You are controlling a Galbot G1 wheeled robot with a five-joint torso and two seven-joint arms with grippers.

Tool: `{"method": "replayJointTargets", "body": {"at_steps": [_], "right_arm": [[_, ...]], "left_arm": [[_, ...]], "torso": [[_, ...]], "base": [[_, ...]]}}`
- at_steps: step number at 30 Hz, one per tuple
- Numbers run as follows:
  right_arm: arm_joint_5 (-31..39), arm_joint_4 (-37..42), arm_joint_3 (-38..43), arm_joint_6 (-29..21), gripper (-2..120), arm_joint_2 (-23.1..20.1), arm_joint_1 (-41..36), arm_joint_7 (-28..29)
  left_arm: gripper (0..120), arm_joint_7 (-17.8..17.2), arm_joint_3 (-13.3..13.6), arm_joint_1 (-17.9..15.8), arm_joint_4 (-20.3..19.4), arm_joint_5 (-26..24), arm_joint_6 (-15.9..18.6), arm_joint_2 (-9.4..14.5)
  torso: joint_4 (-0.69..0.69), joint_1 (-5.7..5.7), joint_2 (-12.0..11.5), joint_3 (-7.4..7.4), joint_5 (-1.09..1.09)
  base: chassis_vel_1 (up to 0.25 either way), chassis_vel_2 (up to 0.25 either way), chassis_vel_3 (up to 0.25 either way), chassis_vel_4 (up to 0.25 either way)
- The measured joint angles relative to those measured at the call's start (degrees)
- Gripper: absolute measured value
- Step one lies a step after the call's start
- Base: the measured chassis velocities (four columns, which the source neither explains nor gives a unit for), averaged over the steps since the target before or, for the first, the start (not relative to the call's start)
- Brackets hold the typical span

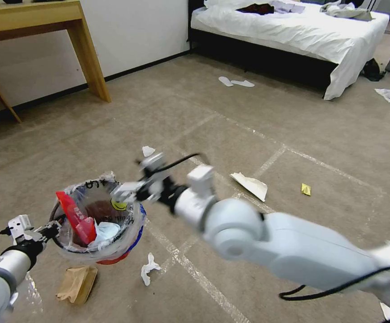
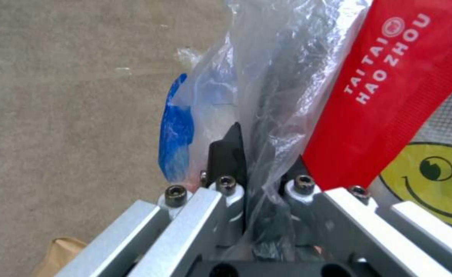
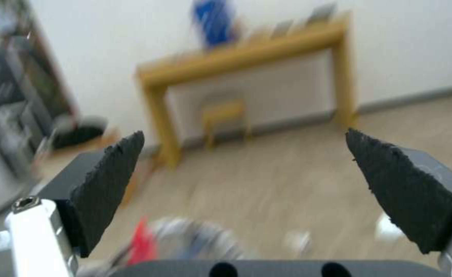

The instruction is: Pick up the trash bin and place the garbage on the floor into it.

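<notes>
Trash bin, round and dark with a crinkled clear liner, hangs above the floor, its rim pinched by the left gripper. The right gripper hovers over it, rough black pads spread wide.

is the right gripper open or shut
Open: in the right wrist view the right gripper's two black pads stand wide apart, nothing between them.
</notes>
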Motion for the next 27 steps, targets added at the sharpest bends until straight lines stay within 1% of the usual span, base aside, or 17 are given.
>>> {"method": "replayJointTargets", "body": {"at_steps": [1,3,4,5,6,7,8,9,10,12,13,15,19,21,22,24,27], "right_arm": [[0.00,0.00,0.00,0.00,100,0.00,0.00,0.00],[-2.49,1.31,8.31,3.11,100,-2.57,-5.95,-2.93],[-2.49,1.31,8.31,3.11,100,-2.57,-5.95,-2.93],[-4.35,1.89,14.10,5.17,100,-3.68,-10.16,-4.02],[-5.47,2.17,17.12,6.82,100,-4.03,-12.70,-4.38],[-5.47,2.17,17.12,6.82,100,-4.03,-12.70,-4.38],[-7.13,2.22,21.17,9.46,100,-4.06,-16.81,-4.73],[-8.51,2.06,24.09,11.25,100,-3.67,-19.83,-5.03],[-8.51,2.06,24.09,11.25,100,-3.67,-19.83,-5.03],[-10.75,1.55,29.68,13.59,100,-2.84,-25.34,-6.05],[-10.75,1.55,29.68,13.59,100,-2.84,-25.34,-6.05],[-15.50,0.20,36.40,16.86,100,-1.55,-30.73,-7.88],[-19.27,-0.93,40.47,19.00,100,-0.52,-34.03,-9.21],[-24.15,-1.37,46.36,21.23,100,1.20,-39.65,-10.52],[-24.15,-1.37,46.36,21.23,100,1.20,-39.65,-10.52],[-28.38,-1.46,51.48,23.72,100,3.16,-45.33,-11.69],[-30.27,-1.38,54.63,24.95,100,4.80,-48.54,-11.98]], "left_arm": [[3,0.00,0.00,0.00,0.00,0.00,0.00,0.00],[3,-0.01,-0.22,0.04,0.04,0.04,-0.07,0.01],[3,-0.01,-0.22,0.04,0.04,0.04,-0.07,0.01],[3,-0.02,-0.40,0.05,0.08,0.10,-0.11,0.00],[3,-0.02,-0.54,0.08,0.08,0.13,-0.15,-0.05],[3,-0.02,-0.54,0.08,0.08,0.13,-0.15,-0.05],[3,-0.01,-0.88,0.23,0.08,0.32,-0.22,-0.21],[3,-0.02,-1.15,0.41,-0.01,0.66,-0.37,-0.39],[3,-0.02,-1.15,0.41,-0.01,0.66,-0.37,-0.39],[3,-0.02,-1.52,0.65,-0.41,1.07,-0.51,-0.65],[3,-0.02,-1.52,0.65,-0.41,1.07,-0.51,-0.65],[3,-0.01,-1.70,0.87,-0.66,1.97,-0.76,-1.05],[3,0.02,-1.72,0.98,-0.87,2.43,-0.85,-1.49],[3,0.12,-1.72,1.19,-1.29,2.89,-0.99,-2.14],[3,0.12,-1.72,1.19,-1.29,2.89,-0.99,-2.14],[3,0.28,-1.69,1.35,-1.57,3.37,-1.14,-2.57],[3,0.32,-1.61,1.40,-1.91,3.72,-1.29,-2.81]], "torso": [[0.00,0.00,0.00,0.00,0.00],[0.00,-0.01,0.00,-0.01,-0.01],[0.00,-0.01,0.00,-0.01,-0.01],[-0.01,-0.01,0.00,-0.01,0.00],[0.01,-0.01,0.00,-0.01,-0.02],[0.01,-0.01,0.00,-0.01,-0.02],[0.00,-0.01,0.00,-0.01,-0.01],[0.02,-0.01,0.00,-0.01,-0.01],[0.02,-0.01,0.00,-0.01,-0.01],[0.04,-0.01,0.01,-0.01,-0.01],[0.04,-0.01,0.01,-0.01,-0.01],[0.01,-0.01,0.00,-0.01,-0.02],[0.02,-0.01,0.00,-0.01,-0.02],[0.02,-0.01,0.00,-0.01,-0.02],[0.02,-0.01,0.00,-0.01,-0.02],[0.00,-0.01,0.00,-0.01,-0.02],[0.01,-0.01,0.01,-0.01,-0.03]], "base": [[0.000,0.000,0.000,0.000],[0.000,0.000,0.000,0.000],[0.000,0.000,0.000,0.000],[0.000,0.000,0.000,0.000],[0.000,0.000,0.000,0.000],[0.000,0.000,0.000,0.000],[0.000,0.000,0.000,0.000],[0.000,0.000,0.000,0.000],[0.000,0.000,0.000,0.000],[0.000,0.000,0.000,0.000],[0.000,0.000,0.000,0.000],[0.000,0.000,0.000,0.000],[0.000,0.000,0.000,0.000],[0.000,0.000,0.000,0.000],[0.000,0.000,0.000,0.000],[0.000,0.000,0.000,0.000],[0.000,0.000,0.000,0.000]]}}
